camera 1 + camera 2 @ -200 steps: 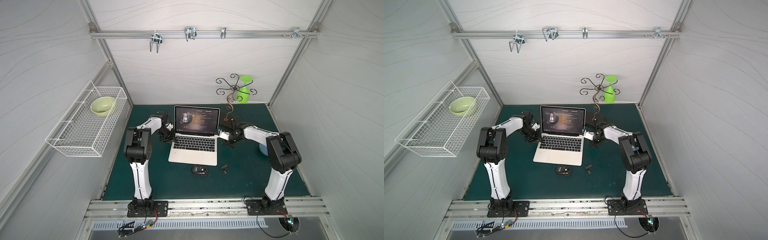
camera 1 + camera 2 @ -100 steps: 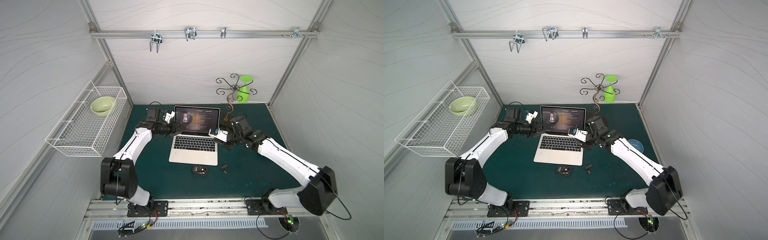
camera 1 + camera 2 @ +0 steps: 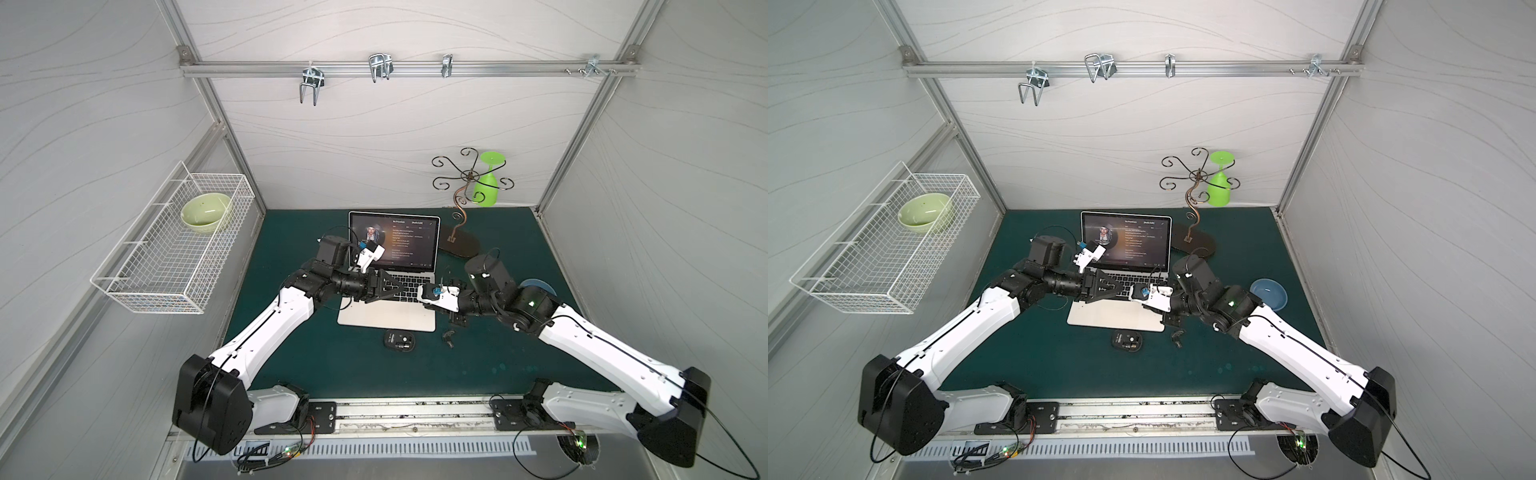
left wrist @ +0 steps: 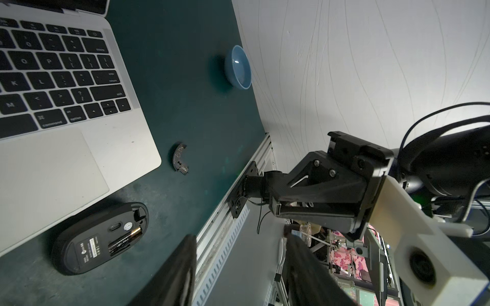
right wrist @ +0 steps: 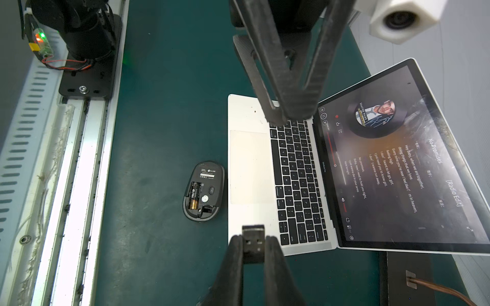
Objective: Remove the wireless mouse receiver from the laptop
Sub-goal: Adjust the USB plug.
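The silver laptop (image 3: pixel 386 320) (image 3: pixel 1117 320) stands open on the green mat, its dark screen lit. My right gripper (image 5: pixel 253 241) is shut on the wireless mouse receiver (image 5: pixel 253 239), a small black USB stub. It holds the stub in the air above the laptop's (image 5: pixel 249 164) front right corner, free of any port. In both top views the right gripper (image 3: pixel 454 321) (image 3: pixel 1170 322) hangs just right of that corner. My left gripper (image 4: pixel 240 246) hovers over the keyboard (image 3: pixel 390 289), open and empty.
A black mouse (image 3: pixel 399 340) (image 5: pixel 204 190) lies upside down in front of the laptop, battery bay uncovered, its curved cover (image 3: pixel 448 336) (image 4: pixel 180 160) beside it. A blue bowl (image 3: pixel 1268 293) sits right, a cup stand with a green goblet (image 3: pixel 488 183) behind, a wire basket (image 3: pixel 174 257) on the left wall.
Both arms have stretched out and lifted from the laptop's sides to above its front half. The left gripper has opened. The right gripper stays shut.
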